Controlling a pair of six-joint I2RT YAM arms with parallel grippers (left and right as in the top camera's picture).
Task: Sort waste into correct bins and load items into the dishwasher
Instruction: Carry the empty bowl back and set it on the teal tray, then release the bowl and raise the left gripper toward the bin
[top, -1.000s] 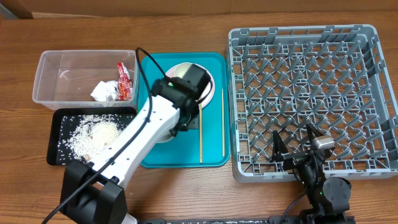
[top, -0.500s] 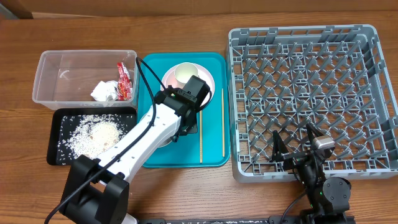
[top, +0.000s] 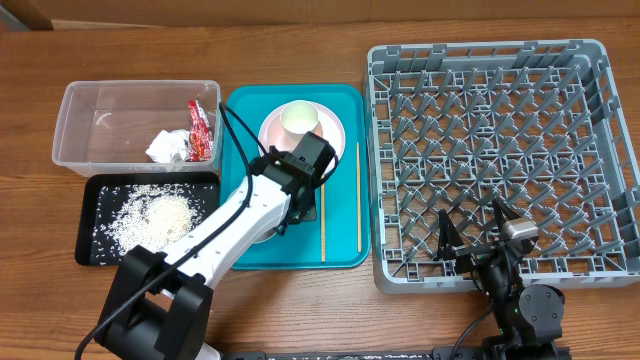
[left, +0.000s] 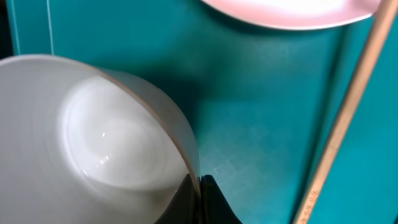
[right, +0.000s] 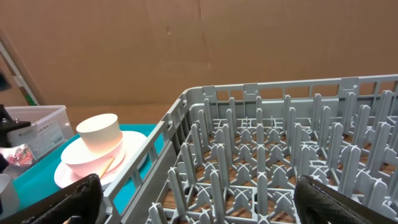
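Observation:
My left gripper (left: 199, 186) is shut on the rim of a white bowl (left: 93, 143), pinching its wall just above the teal tray (left: 249, 93). In the overhead view the left arm hides most of the bowl (top: 262, 228) on the tray (top: 245, 110). A pink plate (top: 330, 135) with a cream cup (top: 298, 120) sits at the tray's back. Two wooden chopsticks (top: 323, 215) lie on the tray's right side. The grey dish rack (top: 490, 150) stands to the right. My right gripper (right: 199, 199) is open and empty at the rack's front edge (top: 490, 255).
A clear bin (top: 100, 125) holding wrappers (top: 190, 135) stands at the back left. A black tray (top: 100, 215) with scattered rice lies in front of it. The right wrist view shows the plate (right: 87, 162), the cup (right: 99, 130) and the rack's pegs (right: 280, 155).
My left arm has lowered the bowl toward the tray, uncovering the pink plate and the cup. The right arm has not moved.

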